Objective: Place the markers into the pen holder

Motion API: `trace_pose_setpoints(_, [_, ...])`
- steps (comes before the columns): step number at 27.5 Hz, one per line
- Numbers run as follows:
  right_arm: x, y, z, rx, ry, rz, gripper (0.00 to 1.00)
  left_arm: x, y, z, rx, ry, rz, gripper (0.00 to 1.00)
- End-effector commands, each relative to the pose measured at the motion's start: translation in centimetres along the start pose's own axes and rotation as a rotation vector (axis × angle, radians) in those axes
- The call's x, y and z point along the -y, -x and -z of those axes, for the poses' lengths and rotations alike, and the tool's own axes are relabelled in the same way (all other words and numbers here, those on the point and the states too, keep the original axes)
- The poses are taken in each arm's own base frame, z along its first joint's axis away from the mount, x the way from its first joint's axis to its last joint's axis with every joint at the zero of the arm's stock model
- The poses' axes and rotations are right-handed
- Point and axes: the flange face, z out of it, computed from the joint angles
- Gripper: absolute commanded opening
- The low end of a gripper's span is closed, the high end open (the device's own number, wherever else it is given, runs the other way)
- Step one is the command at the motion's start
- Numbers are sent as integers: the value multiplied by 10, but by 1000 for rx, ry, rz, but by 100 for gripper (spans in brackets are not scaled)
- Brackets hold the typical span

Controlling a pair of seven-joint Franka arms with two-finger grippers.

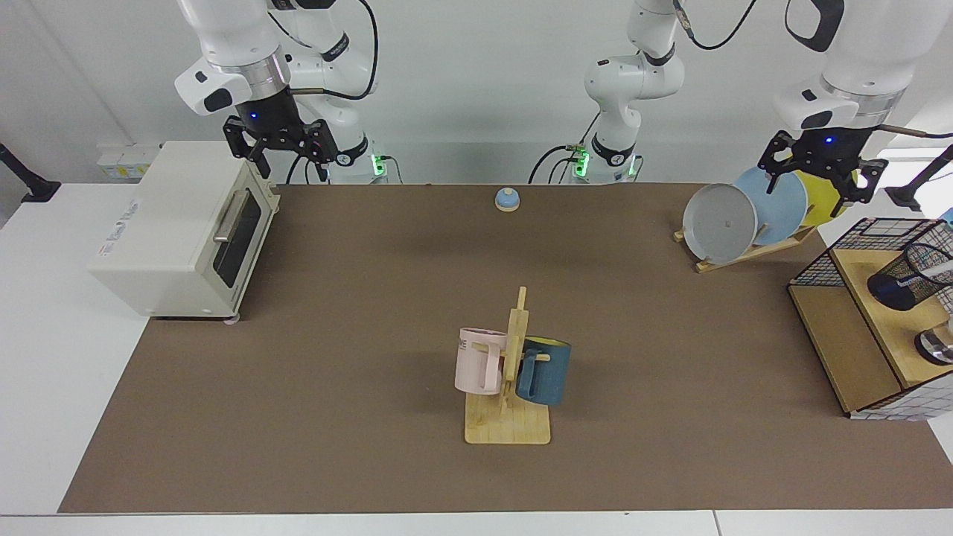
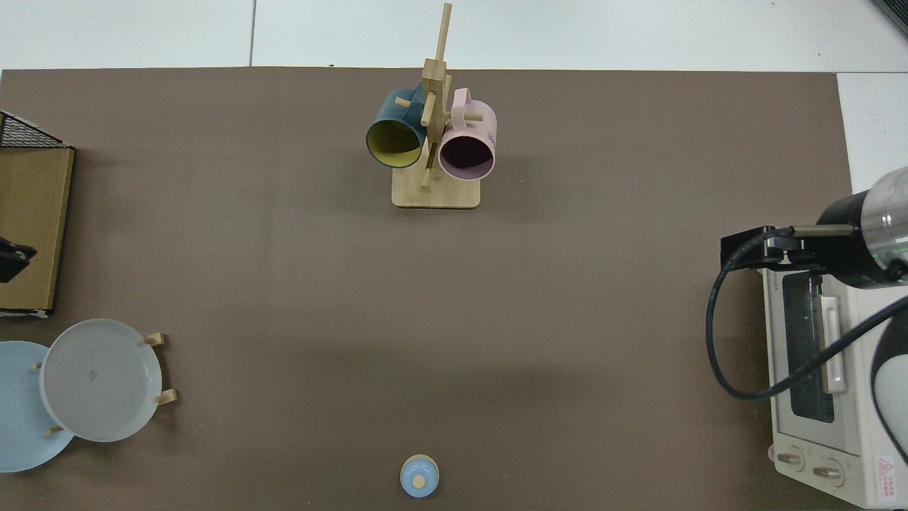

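Note:
The pen holder (image 1: 902, 281), a black wire-mesh cup, stands upright on the wooden shelf (image 1: 856, 350) at the right edge of the facing view. A slim white marker (image 1: 929, 271) leans inside it, its end cut off by the frame edge. My left gripper (image 1: 816, 181) hangs open and empty in front of the plates, up and to the left of the holder. Only a black tip of it (image 2: 11, 258) shows in the top view. My right gripper (image 1: 286, 159) waits open above the toaster oven's front corner, and appears as a black block (image 2: 746, 248) in the top view.
A white toaster oven (image 1: 179, 231) stands at the left. A wooden mug rack (image 1: 508, 424) holds a pink mug (image 1: 476, 361) and a blue mug (image 1: 545, 371) mid-table. A blue bell (image 1: 507, 199) sits at the back. Grey, blue and yellow plates (image 1: 721, 222) lean in a rack. A shiny metal round object (image 1: 938, 347) rests on the shelf.

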Motion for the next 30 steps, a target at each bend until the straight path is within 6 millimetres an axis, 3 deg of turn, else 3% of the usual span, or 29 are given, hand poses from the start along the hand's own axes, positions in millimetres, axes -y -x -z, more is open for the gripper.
trace_pose_setpoints(1, [-1,-2,3,-15,-5,-18,100,-23,0,7,-14,75,139,100])
trace_pose_setpoints(13, [-1,-2,3,-15,-5,-18,100,-59,-20,18,-2,165,515,100])
trace_pose_setpoints(30, [-1,-2,4,-17,-5,-18,100,-55,-17,20,-11,171,543,100])
